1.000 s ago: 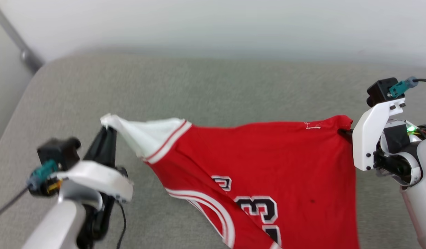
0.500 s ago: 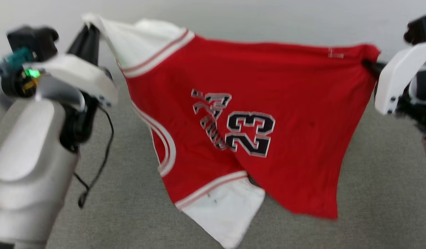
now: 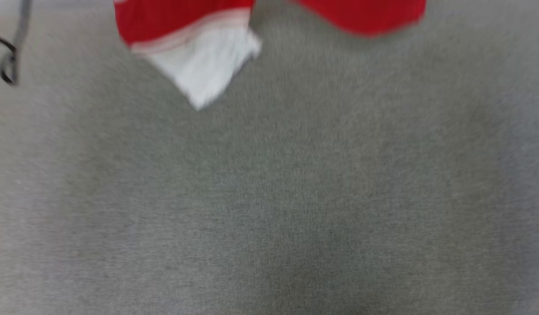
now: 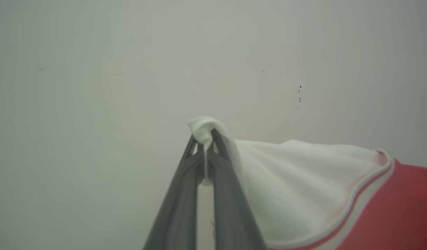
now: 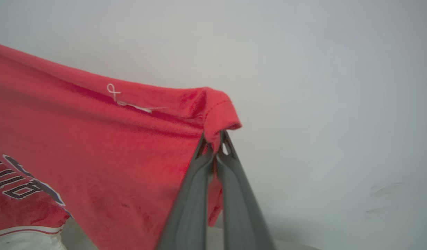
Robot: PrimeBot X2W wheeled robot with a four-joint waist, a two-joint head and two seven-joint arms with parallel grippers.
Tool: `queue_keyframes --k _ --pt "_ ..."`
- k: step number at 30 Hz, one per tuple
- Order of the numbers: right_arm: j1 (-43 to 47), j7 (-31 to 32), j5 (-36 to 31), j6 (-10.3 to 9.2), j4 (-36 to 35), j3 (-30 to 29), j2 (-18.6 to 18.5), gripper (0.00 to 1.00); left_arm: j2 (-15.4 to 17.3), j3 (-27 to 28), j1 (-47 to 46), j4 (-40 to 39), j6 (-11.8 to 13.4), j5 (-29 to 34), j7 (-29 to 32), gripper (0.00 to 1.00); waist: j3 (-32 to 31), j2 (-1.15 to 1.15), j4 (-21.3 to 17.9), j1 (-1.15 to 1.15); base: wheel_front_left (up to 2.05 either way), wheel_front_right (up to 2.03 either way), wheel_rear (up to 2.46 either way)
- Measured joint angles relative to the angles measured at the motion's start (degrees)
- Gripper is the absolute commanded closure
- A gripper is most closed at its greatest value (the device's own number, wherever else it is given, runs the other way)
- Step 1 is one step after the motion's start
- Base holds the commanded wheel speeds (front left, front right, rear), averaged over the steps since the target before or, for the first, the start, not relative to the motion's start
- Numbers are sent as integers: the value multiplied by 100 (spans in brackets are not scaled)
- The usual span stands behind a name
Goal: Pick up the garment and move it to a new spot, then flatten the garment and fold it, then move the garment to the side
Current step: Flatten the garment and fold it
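Pinching the garment (image 5: pixel 95 139), the left hand (image 4: pixel 205 138) grips its white sleeve tip, the right hand (image 5: pixel 214 139) its red corner.

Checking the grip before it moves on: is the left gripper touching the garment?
Touching. The left wrist view shows the left gripper shut on the garment, pinching its white sleeve tip.

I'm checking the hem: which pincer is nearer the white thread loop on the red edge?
Right. The right pincer pinches the red corner beside the thread loop; the left pincer grips the garment's white sleeve, far across.
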Motion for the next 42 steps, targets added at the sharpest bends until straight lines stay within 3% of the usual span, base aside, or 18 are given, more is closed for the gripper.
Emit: queue_keyframes --k 10,21,26,32,42 --pt "-1585 -780 -118 1 720 304 65 100 109 23 -1354 527 -197 151 -186 100 1456 0 -101 1 0 0 0" --pt "-1920 -1365 311 0 1622 984 73 100 -34 46 -1473 1351 -447 1 -560 100 2349 0 -91 1 0 0 0" --pt "-1769 -1644 591 0 1931 1327 64 100 -160 131 -1177 1742 -604 -180 -776 100 2259 0 -31 0 0 0 0" --pt "-856 -2043 969 1 2130 1850 -24 100 -321 281 -170 2064 -806 -436 -937 100 1753 0 34 0 0 0 0" --pt "1622 -2558 1650 2 1701 2496 -378 100 -630 913 3121 1346 -877 -609 -946 100 407 0 184 -1 0 0 0"
